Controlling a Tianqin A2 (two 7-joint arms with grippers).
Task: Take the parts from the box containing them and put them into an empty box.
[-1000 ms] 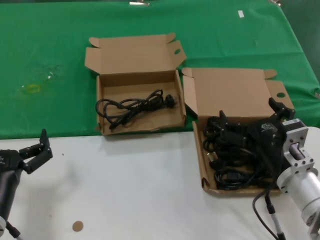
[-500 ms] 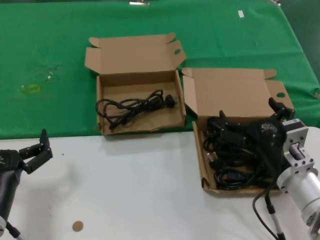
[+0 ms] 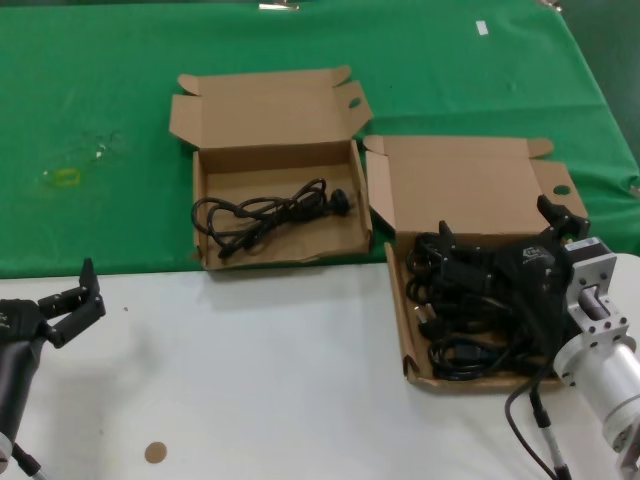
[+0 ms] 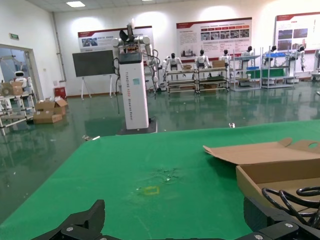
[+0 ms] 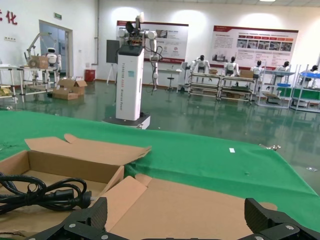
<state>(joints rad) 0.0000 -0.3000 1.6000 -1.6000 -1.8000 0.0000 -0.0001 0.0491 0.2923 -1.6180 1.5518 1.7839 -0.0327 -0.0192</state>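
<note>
Your right gripper (image 3: pixel 497 243) hangs with its fingers spread wide, directly over the tangle of cables (image 3: pixel 462 310) in the near-right box with the round hole (image 3: pixel 480 195), so the grab lies straight below it. The target, the box with the oval hole (image 3: pixel 275 165), sits to the far left and already holds one cable (image 3: pixel 268 212). Your left gripper (image 3: pixel 68 300) waits open at the near left, well apart from both boxes.
</note>
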